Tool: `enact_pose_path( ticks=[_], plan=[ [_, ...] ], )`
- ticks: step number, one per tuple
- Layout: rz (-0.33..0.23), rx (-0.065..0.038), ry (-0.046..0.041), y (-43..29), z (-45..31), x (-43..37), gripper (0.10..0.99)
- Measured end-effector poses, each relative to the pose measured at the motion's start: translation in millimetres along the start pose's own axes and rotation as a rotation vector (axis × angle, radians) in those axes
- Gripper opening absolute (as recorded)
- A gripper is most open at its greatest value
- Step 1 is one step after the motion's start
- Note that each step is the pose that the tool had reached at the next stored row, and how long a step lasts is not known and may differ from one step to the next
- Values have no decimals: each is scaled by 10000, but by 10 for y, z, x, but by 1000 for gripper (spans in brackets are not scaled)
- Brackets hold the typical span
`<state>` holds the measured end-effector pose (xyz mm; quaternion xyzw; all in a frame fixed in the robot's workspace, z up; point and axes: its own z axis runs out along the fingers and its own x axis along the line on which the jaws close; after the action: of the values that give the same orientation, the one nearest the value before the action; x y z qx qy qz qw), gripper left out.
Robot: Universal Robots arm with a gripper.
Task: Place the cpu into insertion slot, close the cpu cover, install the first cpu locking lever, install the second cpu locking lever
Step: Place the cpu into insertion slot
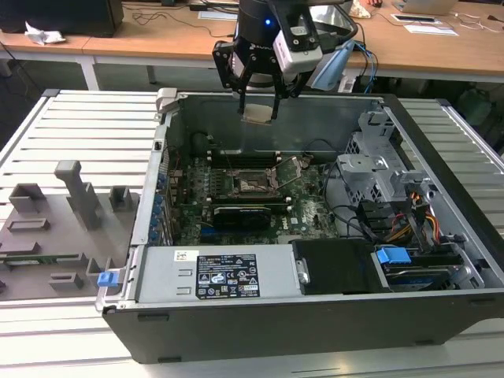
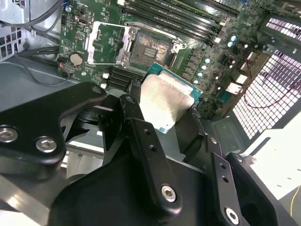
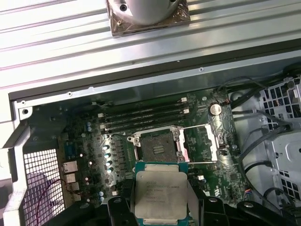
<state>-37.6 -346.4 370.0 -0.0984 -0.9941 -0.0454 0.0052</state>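
The black claw (image 1: pixel 258 109) pinches the flat square silver-topped cpu (image 3: pixel 160 193), well clear of the dark metal-rimmed insertion slot (image 3: pixel 157 148). Seating it well, I judge, wants it level and square with that rim — no tilt.

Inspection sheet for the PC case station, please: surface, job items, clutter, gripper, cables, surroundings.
Surface: ribbed grey table carrying an open computer case.
Job's things: cpu held in the air above the motherboard; insertion slot open and empty; cpu cover swung open beside the slot.
Clutter: grey fixture blocks on the table at the exterior view's left; blue clip at the case corner.
Grippers: gripper with fingers shut on the cpu's edges, over the case.
Cables: black leads and a coloured bundle by the drive bays.
Surroundings: wooden desks behind the table.
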Motion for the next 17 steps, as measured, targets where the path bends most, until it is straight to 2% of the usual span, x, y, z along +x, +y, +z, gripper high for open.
enact_pose_path(
  ticks=[17],
  plan=[
    [529, -11, -47, 0, 0, 1, 537]
  ],
)
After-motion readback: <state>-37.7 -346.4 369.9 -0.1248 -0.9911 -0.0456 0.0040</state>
